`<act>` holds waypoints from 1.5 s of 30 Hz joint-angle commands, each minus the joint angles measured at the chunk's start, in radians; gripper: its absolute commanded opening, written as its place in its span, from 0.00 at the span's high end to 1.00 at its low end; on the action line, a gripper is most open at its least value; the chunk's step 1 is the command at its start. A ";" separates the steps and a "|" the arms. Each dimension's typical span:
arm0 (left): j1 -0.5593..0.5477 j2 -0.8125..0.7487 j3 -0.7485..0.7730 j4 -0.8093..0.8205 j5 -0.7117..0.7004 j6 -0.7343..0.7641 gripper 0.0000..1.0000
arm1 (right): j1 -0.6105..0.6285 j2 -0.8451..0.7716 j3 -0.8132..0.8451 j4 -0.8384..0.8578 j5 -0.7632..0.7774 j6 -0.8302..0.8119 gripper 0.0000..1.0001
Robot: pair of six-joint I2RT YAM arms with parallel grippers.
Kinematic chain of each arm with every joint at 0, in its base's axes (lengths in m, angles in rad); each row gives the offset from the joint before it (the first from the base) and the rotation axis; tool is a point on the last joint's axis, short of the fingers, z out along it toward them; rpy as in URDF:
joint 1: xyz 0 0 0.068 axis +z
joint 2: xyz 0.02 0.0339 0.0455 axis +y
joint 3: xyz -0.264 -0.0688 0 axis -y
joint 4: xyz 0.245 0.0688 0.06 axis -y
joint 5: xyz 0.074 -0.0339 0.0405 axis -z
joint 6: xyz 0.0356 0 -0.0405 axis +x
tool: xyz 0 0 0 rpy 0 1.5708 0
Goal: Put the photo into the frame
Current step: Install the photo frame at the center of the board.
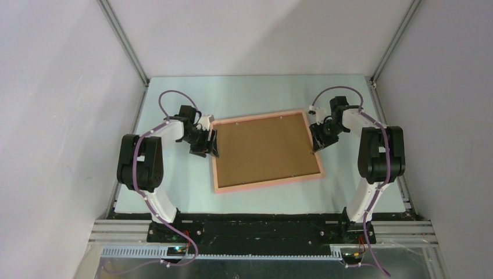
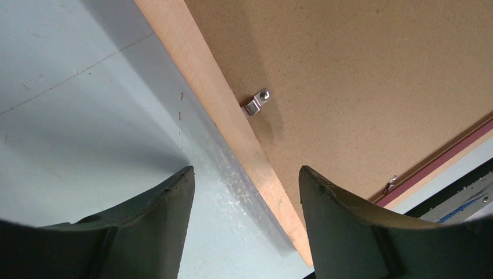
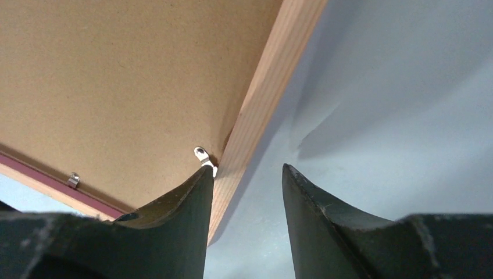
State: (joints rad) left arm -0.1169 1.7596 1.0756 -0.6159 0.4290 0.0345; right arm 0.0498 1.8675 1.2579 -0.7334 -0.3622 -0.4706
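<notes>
The salmon-pink frame lies flat in the middle of the table with a plain brown backing board filling it. The photo is hidden. My left gripper hangs low over the frame's left rail, jaws open, with the rail running between the fingertips and a gap on each side. My right gripper is at the frame's right rail, open too. Its inner fingertip sits over the board's edge beside a small metal clip. Nothing is gripped.
Small metal clips hold the board along the frame's inner edge. Pale blue table surface surrounds the frame. White walls with aluminium posts enclose the table on three sides. The arm bases stand at the near edge.
</notes>
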 commanded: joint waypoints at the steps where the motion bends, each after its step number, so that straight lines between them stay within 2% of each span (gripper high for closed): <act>1: 0.008 -0.009 0.035 -0.003 -0.010 0.013 0.28 | -0.020 -0.061 0.045 -0.032 -0.053 0.042 0.48; 13: 0.008 -0.009 0.035 -0.003 -0.013 0.017 0.28 | -0.010 -0.060 0.023 -0.044 -0.044 0.011 0.46; 26: 0.008 -0.006 0.035 -0.003 -0.012 0.017 0.28 | 0.057 -0.039 -0.043 0.019 0.060 -0.011 0.47; 45: 0.007 -0.001 0.035 -0.003 -0.011 0.020 0.28 | 0.062 -0.009 -0.043 0.064 0.062 0.020 0.64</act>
State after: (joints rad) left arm -0.1169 1.7599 1.0771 -0.6159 0.4225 0.0349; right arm 0.1101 1.8431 1.2137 -0.7132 -0.3008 -0.4561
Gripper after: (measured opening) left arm 0.714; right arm 0.375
